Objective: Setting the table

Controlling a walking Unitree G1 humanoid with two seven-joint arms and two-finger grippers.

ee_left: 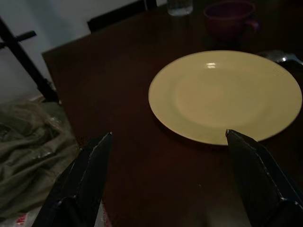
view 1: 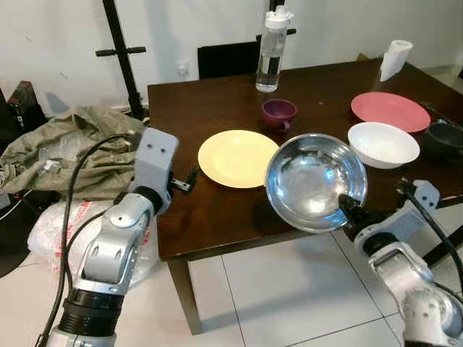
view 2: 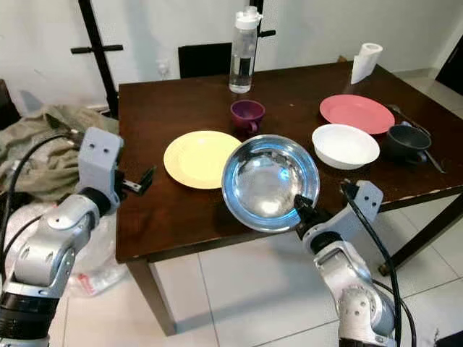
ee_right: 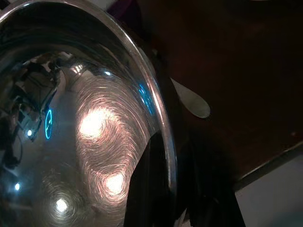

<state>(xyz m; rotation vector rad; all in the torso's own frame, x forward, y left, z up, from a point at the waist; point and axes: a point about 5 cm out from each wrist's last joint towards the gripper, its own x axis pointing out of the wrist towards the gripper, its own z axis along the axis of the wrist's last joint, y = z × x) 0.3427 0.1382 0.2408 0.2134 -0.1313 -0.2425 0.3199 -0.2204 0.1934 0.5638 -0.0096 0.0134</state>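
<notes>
— two grippers up: our left gripper (view 1: 189, 178) is spread wide, holding nothing, just short of the yellow plate (view 1: 238, 157).
— and the right gripper (view 1: 346, 206)?
— pinched on the steel bowl (view 1: 315, 181)'s near rim, tilted over the table (view 1: 217, 210) edge. we judge it light, stiff, slick; grip deep on the rim.

No text, label or number is readable anywhere here.
</notes>
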